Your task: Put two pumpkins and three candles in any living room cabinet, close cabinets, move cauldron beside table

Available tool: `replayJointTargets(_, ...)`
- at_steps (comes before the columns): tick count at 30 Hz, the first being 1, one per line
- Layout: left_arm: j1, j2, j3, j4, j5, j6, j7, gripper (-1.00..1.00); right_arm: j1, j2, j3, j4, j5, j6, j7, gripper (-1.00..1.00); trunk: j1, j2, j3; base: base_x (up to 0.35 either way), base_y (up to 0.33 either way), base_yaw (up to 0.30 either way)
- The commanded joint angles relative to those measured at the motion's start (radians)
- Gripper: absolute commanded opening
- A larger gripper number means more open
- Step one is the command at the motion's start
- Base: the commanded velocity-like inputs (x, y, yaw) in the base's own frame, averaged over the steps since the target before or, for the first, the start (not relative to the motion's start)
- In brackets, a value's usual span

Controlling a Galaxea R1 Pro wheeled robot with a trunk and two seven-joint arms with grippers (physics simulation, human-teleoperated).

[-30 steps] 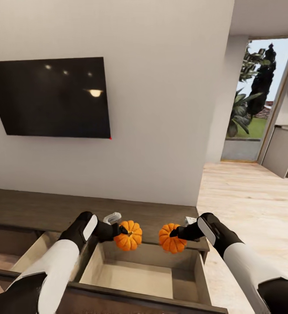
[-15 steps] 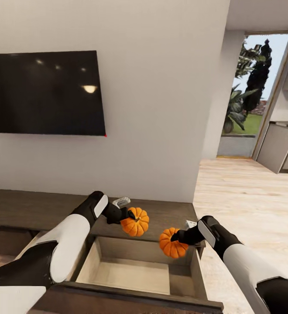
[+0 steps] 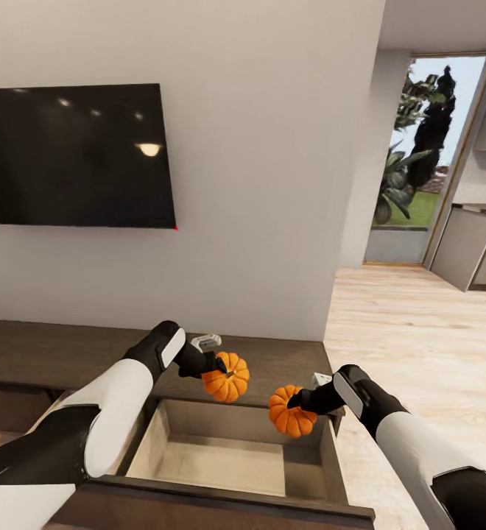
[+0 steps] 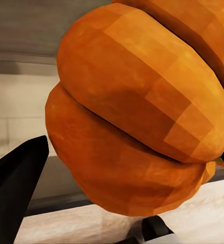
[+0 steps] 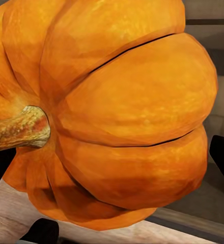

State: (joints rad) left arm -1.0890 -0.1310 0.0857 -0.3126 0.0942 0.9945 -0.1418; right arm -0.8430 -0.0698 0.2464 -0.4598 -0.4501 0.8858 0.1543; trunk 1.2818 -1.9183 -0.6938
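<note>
White wall with a dark television (image 3: 77, 154) at upper left backs a long dark-brown cabinet (image 3: 59, 353) crossing the lower frame, one drawer (image 3: 228, 464) pulled open at bottom centre, its pale inside showing. Just above the drawer's far edge, the left pincer (image 3: 215, 364) is clamped on one orange pumpkin (image 3: 226, 377). Lower and to the right, over the drawer's right rear corner, the right pincer (image 3: 296, 401) is clamped on the other pumpkin (image 3: 291, 412). Both pumpkins hang apart from each other, clear of the wood.
</note>
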Motion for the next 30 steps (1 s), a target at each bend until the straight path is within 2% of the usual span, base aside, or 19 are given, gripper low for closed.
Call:
replayJointTargets(1, 0.0, -0.001, 0.008, -0.001, 0.0, 0.005, 0.003, -1.0, -0.001, -0.001, 0.005, -0.001, 0.009, 0.002, 0.01, -1.0, 0.0, -0.001, -0.001, 0.0, 0.0, 0.0)
replayJointTargets(8, 0.002, 0.005, 0.006, 0.003, -0.005, 0.005, 0.01, -1.0, -0.001, 0.007, 0.006, -0.008, 0.011, 0.002, 0.01, -1.0, 0.027, -0.05, -0.023, 0.0, 0.0, 0.0)
replayJointTargets(11, 0.004, 0.005, 0.004, 0.006, -0.019, 0.003, 0.013, -1.0, -0.002, 0.017, 0.006, -0.01, 0.011, 0.005, 0.009, -1.0, 0.038, -0.071, -0.032, 0.0, 0.0, 0.0)
replayJointTargets(12, 0.005, 0.005, 0.003, 0.01, -0.032, 0.0, 0.014, -1.0, -0.005, 0.021, 0.007, -0.011, 0.011, 0.006, 0.009, -1.0, 0.042, -0.078, -0.036, 0.0, 0.0, 0.0)
replayJointTargets(13, 0.006, 0.003, 0.004, 0.046, -0.105, -0.047, 0.035, -1.0, -0.023, 0.03, 0.007, -0.006, 0.012, 0.009, 0.008, -1.0, 0.046, -0.085, -0.039, 0.0, 0.0, 0.0)
replayJointTargets(14, 0.006, 0.001, 0.004, 0.063, -0.132, -0.065, 0.05, -1.0, -0.032, 0.033, 0.007, -0.004, 0.013, 0.01, 0.008, -1.0, 0.05, -0.092, -0.042, 0.0, 0.0, 0.0)
replayJointTargets(17, 0.006, -0.003, 0.006, 0.108, -0.172, -0.096, 0.081, -1.0, -0.058, 0.04, 0.007, -0.001, 0.022, 0.013, 0.008, -1.0, 0.061, -0.113, -0.051, 0.0, 0.0, 0.0)
replayJointTargets(19, 0.006, -0.005, 0.006, 0.123, -0.182, -0.104, 0.089, -1.0, -0.075, 0.045, 0.006, 0.004, 0.029, 0.017, 0.001, -1.0, 0.069, -0.127, -0.057, 0.0, 0.0, 0.0)
replayJointTargets(20, 0.006, -0.005, 0.006, 0.126, -0.185, -0.106, 0.091, -1.0, -0.081, 0.047, 0.006, 0.007, 0.03, 0.019, -0.009, -1.0, 0.073, -0.134, -0.061, 0.0, 0.0, 0.0)
replayJointTargets(22, 0.006, -0.006, 0.006, 0.133, -0.189, -0.109, 0.094, -1.0, -0.1, 0.056, 0.005, 0.015, 0.033, 0.03, -0.066, -1.0, 0.08, -0.148, -0.067, 0.0, 0.0, 0.0)
replayJointTargets(23, 0.006, -0.007, 0.006, 0.136, -0.191, -0.11, 0.095, -1.0, -0.112, 0.064, 0.004, 0.018, 0.033, 0.038, -0.116, -1.0, 0.084, -0.155, -0.07, 0.0, 0.0, 0.0)
replayJointTargets(26, 0.006, -0.007, 0.006, 0.139, -0.193, -0.112, 0.096, -1.0, -0.127, 0.074, 0.002, 0.022, 0.031, 0.054, -0.194, -1.0, 0.096, -0.176, -0.079, 0.0, 0.0, 0.0)
replayJointTargets(30, 0.006, -0.007, 0.006, 0.14, -0.195, -0.112, 0.097, -1.0, -0.135, 0.092, 0.001, 0.024, 0.03, 0.066, -0.235, -1.0, 0.111, -0.204, -0.092, 0.0, 0.0, 0.0)
